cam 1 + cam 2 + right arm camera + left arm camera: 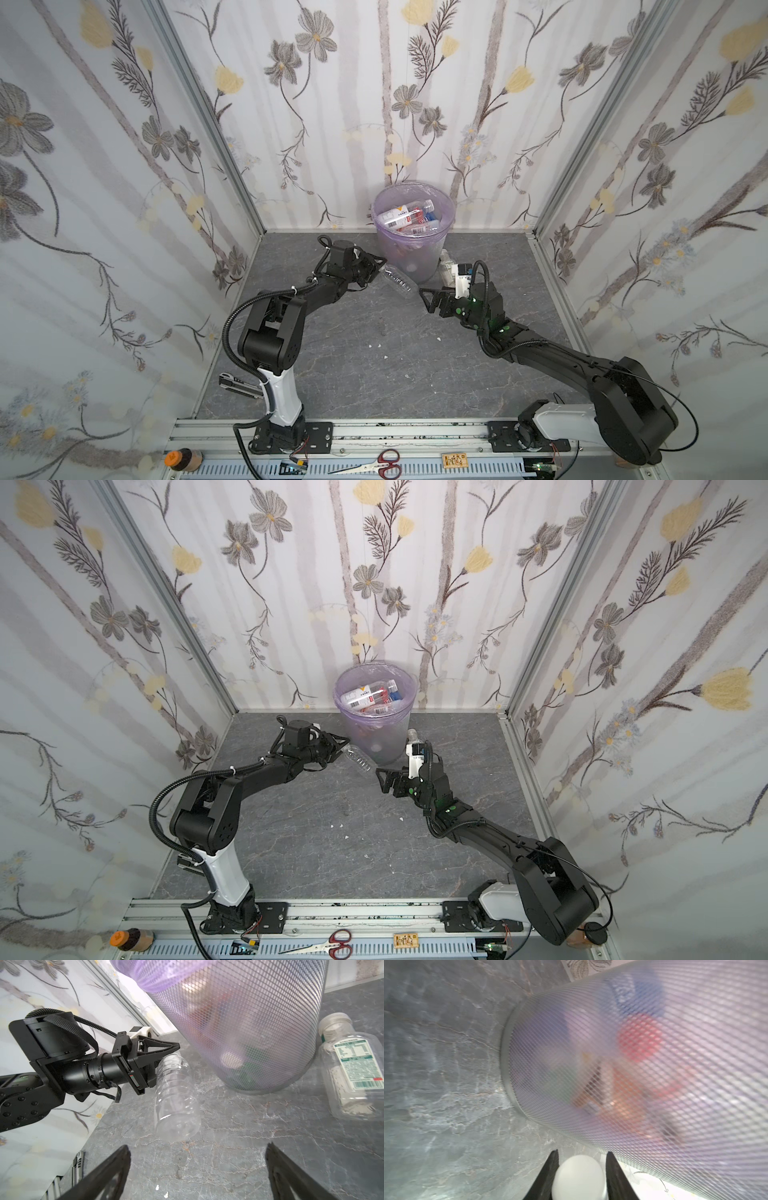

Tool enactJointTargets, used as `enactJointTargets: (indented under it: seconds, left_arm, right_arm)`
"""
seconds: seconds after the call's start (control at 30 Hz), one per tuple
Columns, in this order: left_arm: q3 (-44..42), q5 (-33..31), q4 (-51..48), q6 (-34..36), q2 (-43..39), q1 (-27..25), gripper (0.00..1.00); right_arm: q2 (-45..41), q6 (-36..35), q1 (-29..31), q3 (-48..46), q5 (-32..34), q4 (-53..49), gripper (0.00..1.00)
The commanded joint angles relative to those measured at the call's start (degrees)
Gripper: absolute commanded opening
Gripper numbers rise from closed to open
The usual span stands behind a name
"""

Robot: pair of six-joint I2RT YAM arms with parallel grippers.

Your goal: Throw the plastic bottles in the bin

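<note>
My left gripper [377,268] is shut on the white cap [579,1176] of a clear, unlabelled plastic bottle [400,283], just left of the bin's foot. The bottle [176,1097] slants down with its base toward my right gripper [424,300]. That gripper is open with nothing between its fingers, a short way from the base, over bare table. The mesh bin [415,257] with its lilac bag stands at the back wall and holds several bottles [409,216]. A clear square bottle with a green label [351,1072] lies on the table by the bin's right side.
A folding knife [239,384] lies by the left arm's base. Scissors [374,461] and a brown jar with an orange lid [183,459] sit on the front rail, and a black-lidded jar [590,933] at its right end. Wallpapered walls enclose three sides.
</note>
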Motion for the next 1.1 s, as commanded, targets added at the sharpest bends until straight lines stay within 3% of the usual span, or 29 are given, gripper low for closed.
enactJointTargets:
  seconds: [0.0,0.43,0.8,1.07]
  left_arm:
    - [-0.3,0.4,2.6,-1.5,-2.0,-0.5,0.3]
    - [-5.4,-2.6,1.6,7.2,-9.3,-1.9,0.29]
    - [-5.3,-2.0,0.6,8.0,-11.3,-3.0,0.29]
    - [-5.2,-1.5,0.2,7.9,-12.1,-3.5,0.29]
  right_arm:
    - [1.4,0.5,0.0,2.5,-4.1,3.3,1.0]
    - [9.2,-12.7,0.0,22.2,-9.1,-21.2,1.0]
    - [12.3,-13.0,3.6,22.7,-8.7,-21.2,1.0]
    - [15.4,-12.4,4.3,24.5,-9.9,-19.5,0.94]
